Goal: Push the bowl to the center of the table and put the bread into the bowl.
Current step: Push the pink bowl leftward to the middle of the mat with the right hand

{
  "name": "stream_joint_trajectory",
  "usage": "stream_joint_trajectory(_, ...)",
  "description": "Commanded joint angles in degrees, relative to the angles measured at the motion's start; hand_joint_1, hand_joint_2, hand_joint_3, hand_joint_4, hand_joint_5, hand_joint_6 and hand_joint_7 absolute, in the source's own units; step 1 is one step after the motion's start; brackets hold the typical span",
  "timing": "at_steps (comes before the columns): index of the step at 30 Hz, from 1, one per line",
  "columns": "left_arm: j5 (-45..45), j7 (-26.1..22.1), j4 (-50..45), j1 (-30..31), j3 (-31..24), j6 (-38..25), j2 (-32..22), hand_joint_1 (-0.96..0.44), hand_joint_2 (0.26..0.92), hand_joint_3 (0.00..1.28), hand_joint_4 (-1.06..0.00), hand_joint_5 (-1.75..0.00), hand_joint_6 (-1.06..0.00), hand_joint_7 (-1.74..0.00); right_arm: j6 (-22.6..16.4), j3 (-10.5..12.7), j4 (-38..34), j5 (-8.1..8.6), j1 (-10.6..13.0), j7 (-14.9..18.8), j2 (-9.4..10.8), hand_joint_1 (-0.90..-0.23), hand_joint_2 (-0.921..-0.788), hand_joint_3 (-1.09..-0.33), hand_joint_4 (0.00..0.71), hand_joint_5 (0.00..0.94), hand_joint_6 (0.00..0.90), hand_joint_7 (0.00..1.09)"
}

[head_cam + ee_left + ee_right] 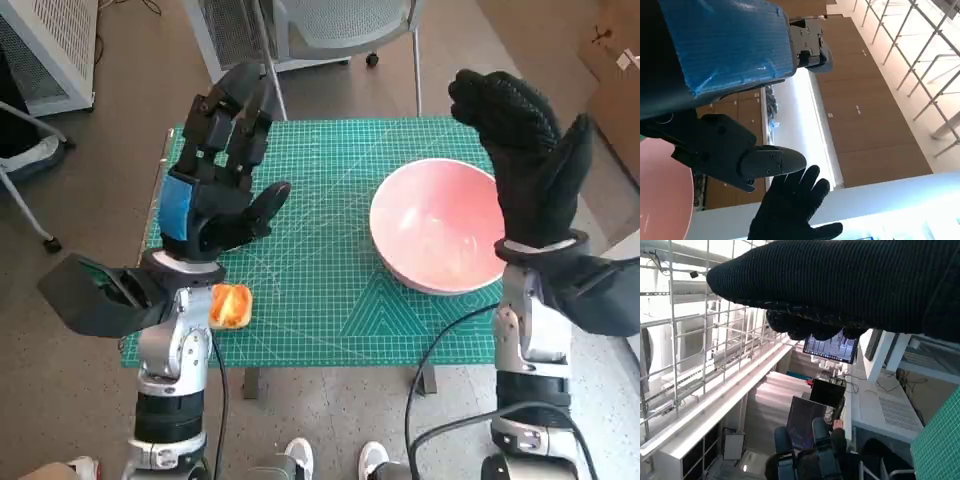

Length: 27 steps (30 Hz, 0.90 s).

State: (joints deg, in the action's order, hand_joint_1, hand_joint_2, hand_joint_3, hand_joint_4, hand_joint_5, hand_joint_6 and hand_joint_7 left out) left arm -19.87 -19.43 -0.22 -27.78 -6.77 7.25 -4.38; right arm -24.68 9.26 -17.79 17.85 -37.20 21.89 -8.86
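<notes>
Green mat, bread half behind left forearm

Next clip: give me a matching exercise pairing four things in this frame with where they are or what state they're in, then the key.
Things:
1. bowl
2. bread
3. left robot hand
4. right robot hand

Places or states:
A. near table edge, beside the left forearm
B. raised and open, beside the bowl
C. empty, on the mat's right side
D. open above the mat's left side

Pairs: 1-C, 2-A, 3-D, 4-B
</notes>
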Motion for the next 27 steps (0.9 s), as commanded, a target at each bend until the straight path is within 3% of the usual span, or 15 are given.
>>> stream_joint_trajectory(1,0.8,-0.3,0.6,0.5,0.4,0.8,-0.4,-0.33,0.712,0.47,-0.07,-0.01,0.00,-0.59,0.1,0.1,-0.9,-0.10,0.2,0.5,-0.2,-0.608,-0.921,-0.617,0.343,0.000,0.415,0.00)
stream_joint_trajectory(27,1.8,-0.6,0.9,0.8,0.7,1.5,-0.6,-0.34,0.711,0.48,-0.07,-0.01,0.00,-0.58,0.4,0.3,-1.8,0.41,0.1,1.3,-0.3,-0.604,-0.921,-0.610,0.346,0.001,0.413,0.00)
